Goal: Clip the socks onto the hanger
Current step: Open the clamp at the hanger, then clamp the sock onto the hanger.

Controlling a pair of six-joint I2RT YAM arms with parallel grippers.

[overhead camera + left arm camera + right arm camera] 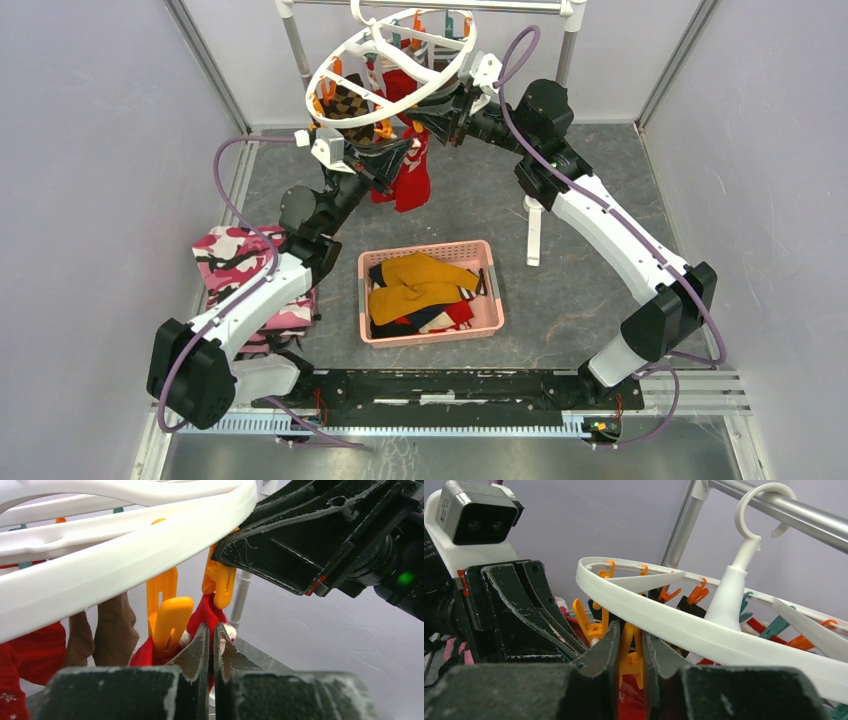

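Socks (pixel 420 290), mustard, navy and red, fill the pink basket (pixel 364 300). A red sock (pixel 204 614) hangs under the hanger (pixel 674 625). Left gripper (pixel 211 630) fingers pinch it, and right gripper (pixel 630 630) squeezes an orange clip (pixel 630 657).

- 2 pincers, mine: left pincer (pixel 211 635), right pincer (pixel 630 635)
- 1 hanger (pixel 684 625)
- 1 basket (pixel 425 248)
- 1 camouflage cloth (pixel 240 250)
- socks (pixel 415 285) in the basket: too heaped for me to count
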